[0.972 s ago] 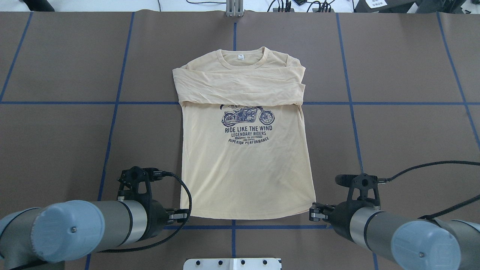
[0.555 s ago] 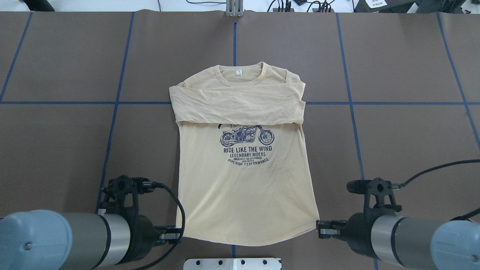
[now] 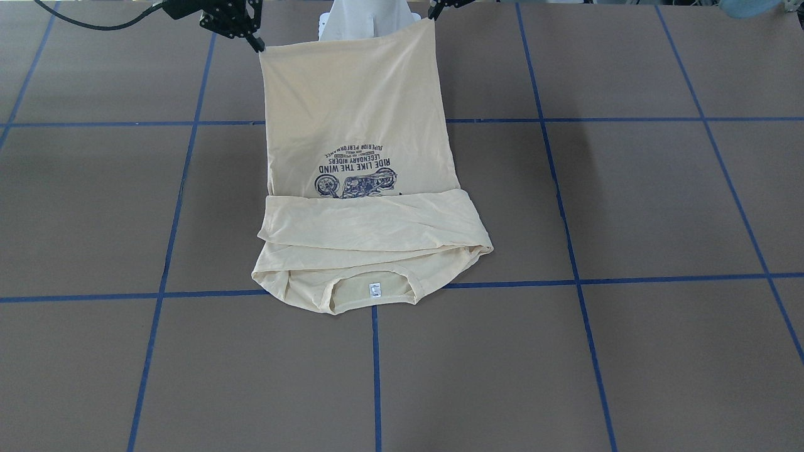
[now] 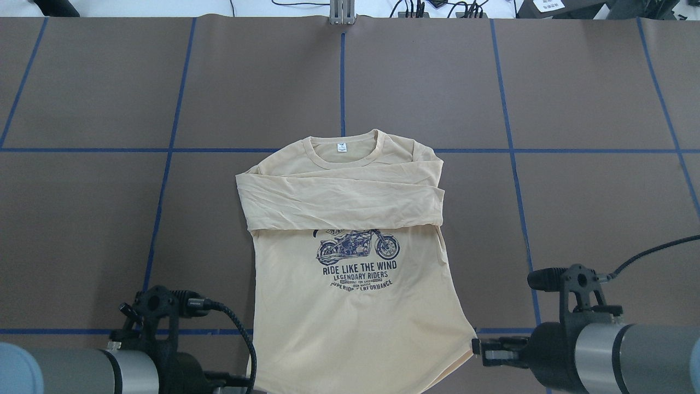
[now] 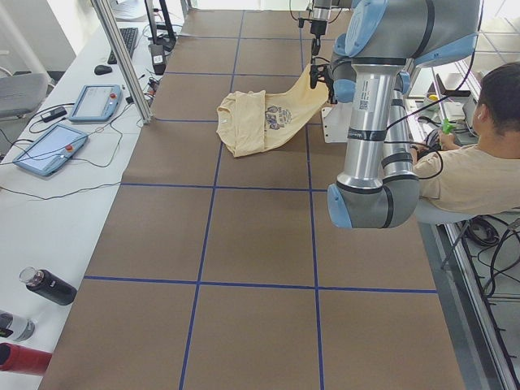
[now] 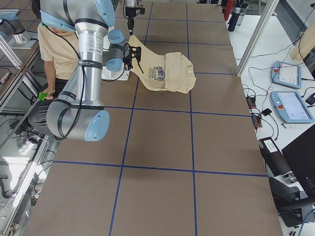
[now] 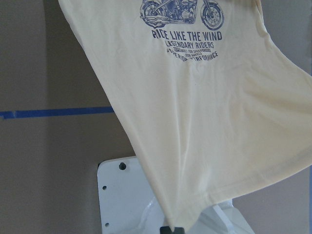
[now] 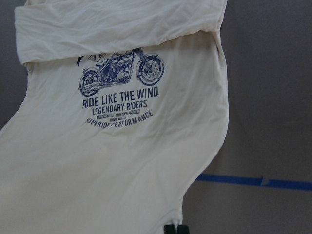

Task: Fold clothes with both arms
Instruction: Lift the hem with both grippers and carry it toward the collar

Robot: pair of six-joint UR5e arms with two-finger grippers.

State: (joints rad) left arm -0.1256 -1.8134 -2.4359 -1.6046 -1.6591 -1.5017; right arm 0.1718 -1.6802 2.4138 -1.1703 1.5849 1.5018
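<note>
Seen from the front-facing camera, the shirt (image 3: 358, 113) lies print up on the brown surface (image 3: 628, 201), close to the robot's side. Its collar points toward the camera, and the neck tag (image 3: 374, 289) sits just beside a blue tape line (image 3: 188, 293). The sleeves (image 3: 370, 223) are folded across the chest in a band that touches the motorcycle print (image 3: 355, 182). The hem is at the top of this view, stretched between both arms. The right gripper (image 3: 259, 47) is closed on the corner at the view's left, and the left gripper (image 3: 432, 14) is closed on the other corner.

In the overhead view the hem reaches the bottom edge. The right gripper (image 4: 477, 350) meets the hem's right corner with its jaws together on the fabric. The left gripper (image 4: 240, 378) is largely hidden under its own wrist and cable at the left corner, so its grip cannot be judged here.

Both side views show the hem end raised off the surface and sloping up toward the robot. The collar end and folded sleeves rest flat. The grippers are small there but can be seen holding the hem.

In the left wrist view the cloth (image 7: 204, 112) narrows to a corner at the bottom edge, where the dark fingertips (image 7: 173, 229) pinch it. A white base plate (image 7: 122, 195) lies under the hanging fabric.

In the right wrist view the hem corner likewise runs down into two dark fingertips (image 8: 169, 229) pressed close together. The print faces the camera.
</note>
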